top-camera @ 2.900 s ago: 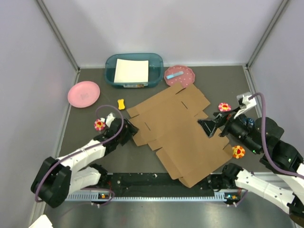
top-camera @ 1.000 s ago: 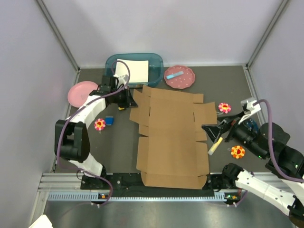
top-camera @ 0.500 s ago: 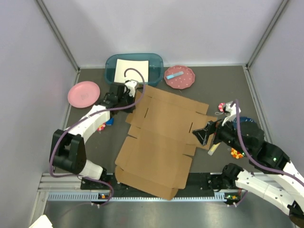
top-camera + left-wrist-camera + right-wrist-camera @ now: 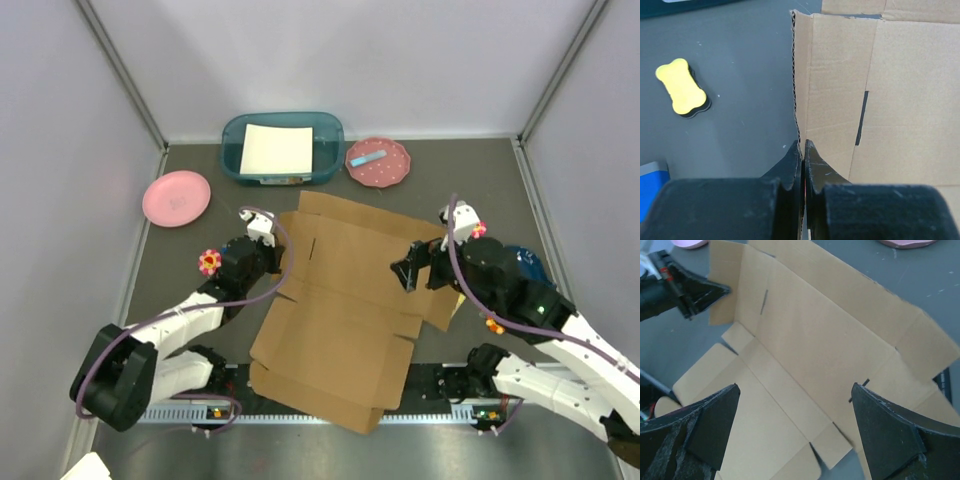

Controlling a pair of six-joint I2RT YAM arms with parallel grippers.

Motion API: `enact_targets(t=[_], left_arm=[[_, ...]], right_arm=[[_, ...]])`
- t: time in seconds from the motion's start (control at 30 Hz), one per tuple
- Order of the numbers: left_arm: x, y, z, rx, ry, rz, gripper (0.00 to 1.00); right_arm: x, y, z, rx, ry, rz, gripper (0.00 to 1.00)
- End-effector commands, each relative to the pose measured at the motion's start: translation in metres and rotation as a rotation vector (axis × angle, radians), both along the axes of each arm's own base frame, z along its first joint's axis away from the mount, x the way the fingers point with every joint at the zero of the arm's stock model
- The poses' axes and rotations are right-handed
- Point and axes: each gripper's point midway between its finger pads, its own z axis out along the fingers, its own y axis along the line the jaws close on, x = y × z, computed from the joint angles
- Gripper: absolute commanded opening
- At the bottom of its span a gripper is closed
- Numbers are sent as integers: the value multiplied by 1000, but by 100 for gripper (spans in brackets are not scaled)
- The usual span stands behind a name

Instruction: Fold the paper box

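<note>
Over the last second the paper box (image 4: 335,310), a brown die-cut sheet of corrugated cardboard, has been swung round and dragged toward you. It now lies skewed in the middle of the table, and its near corner hangs over the black front rail (image 4: 440,385). Your left gripper (image 4: 803,150) has drawn back from beside the teal plastic bin (image 4: 232,140) and has its jaws closed tight on the raw edge of the sheet's left flap. Your right gripper (image 4: 408,272) has moved in over the right side of the sheet with its jaws spread wide, holding nothing. The far panel is already bent up along its crease, so I judge the folding proper has begun and this was not only repositioning. You do now have one flap pinned and a free hand placed over the creases. Watch the overhang at the front, because another pull toward you could tip the sheet off the table. On the left, the yellow bone-shaped block (image 4: 682,89) and a blue block (image 4: 650,175) lie near the gripped edge. The round pink plate (image 4: 176,197) sits well apart from it. Bare table remains beyond the sheet's far edge, short of the bin and the pink dotted plate (image 4: 378,160), so push away from you rather than pull.
</note>
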Motion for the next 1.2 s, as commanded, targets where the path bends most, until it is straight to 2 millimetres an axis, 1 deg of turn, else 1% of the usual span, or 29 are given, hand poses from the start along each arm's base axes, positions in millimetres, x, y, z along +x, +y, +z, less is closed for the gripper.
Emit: enact_targets(t=[0.0, 0.03, 0.07, 0.1, 0.13, 0.17, 0.2, 0.27, 0.3, 0.33, 0.37, 0.4, 0.47, 0.5, 0.53, 0.57, 0.6, 0.63, 0.67, 0.77, 0.8, 0.83, 0.87, 0.9, 0.93, 1.0, 1.03, 1.1, 1.17], left_arm=[[13, -1, 46, -173, -202, 108, 0], [14, 3, 43, -173, -207, 137, 0], [13, 2, 43, -170, -209, 142, 0], [14, 3, 41, -161, -209, 152, 0], [15, 5, 41, -152, -214, 165, 0], [15, 4, 39, -147, -214, 163, 0], [15, 4, 40, -143, -217, 163, 0], [15, 2, 39, -132, -222, 151, 0], [15, 2, 38, -124, -219, 150, 0], [16, 1, 39, -110, -224, 141, 0], [15, -3, 37, -95, -217, 122, 0], [15, -3, 36, -79, -216, 117, 0], [15, -6, 39, -57, -224, 106, 0], [15, -5, 39, -47, -226, 107, 0], [15, -7, 39, -39, -227, 102, 0], [14, -8, 39, -36, -225, 97, 0], [13, -10, 38, -28, -223, 90, 0], [13, -11, 39, -20, -225, 85, 0], [12, -13, 40, -19, -229, 77, 0], [7, -17, 43, -17, -244, 61, 0], [6, -17, 42, -13, -246, 59, 0], [5, -17, 41, -3, -244, 60, 0], [4, -19, 39, 3, -242, 55, 0], [4, -18, 38, 7, -239, 55, 0], [3, -19, 37, 11, -238, 53, 0], [1, -20, 37, 16, -242, 49, 0], [1, -20, 38, 16, -245, 50, 0], [0, -21, 38, 13, -249, 49, 0], [-1, -20, 37, 11, -248, 52, 0]], right_arm=[[30, -4, 33, -43, -138, -81, 94], [36, -1, 45, -29, -187, -77, 93], [38, 1, 51, -30, -209, -73, 93], [41, 2, 65, -36, -254, -63, 93], [42, 5, 74, -37, -276, -50, 94], [47, 15, 75, -57, -277, -15, 96], [49, 19, 92, -70, -321, 8, 97], [59, 29, 99, -111, -339, 32, 97], [71, 39, 99, -150, -337, 37, 97], [81, 42, 95, -225, -356, 47, 97], [93, 41, 92, -278, -359, 10, 97], [107, 53, 83, -333, -343, 21, 97], [119, 63, 81, -388, -363, 53, 97], [126, 70, 87, -397, -388, 61, 97], [134, 81, 76, -419, -374, 91, 97], [137, 89, 72, -423, -372, 129, 96], [143, 93, 77, -430, -386, 138, 96], [150, 101, 64, -457, -367, 161, 96], [153, 107, 61, -460, -367, 184, 95], [169, 111, 56, -466, -381, 189, 93], [174, 108, 49, -466, -383, 174, 91], [179, 106, 49, -453, -397, 158, 91], [181, 112, 61, -396, -449, 166, 91], [182, 111, 54, -381, -440, 169, 90], [187, 107, 54, -371, -440, 159, 90], [191, 110, 48, -352, -425, 196, 90], [198, 103, 45, -350, -412, 189, 89], [199, 108, 36, -311, -379, 239, 89], [203, 107, 30, -289, -354, 266, 88]])
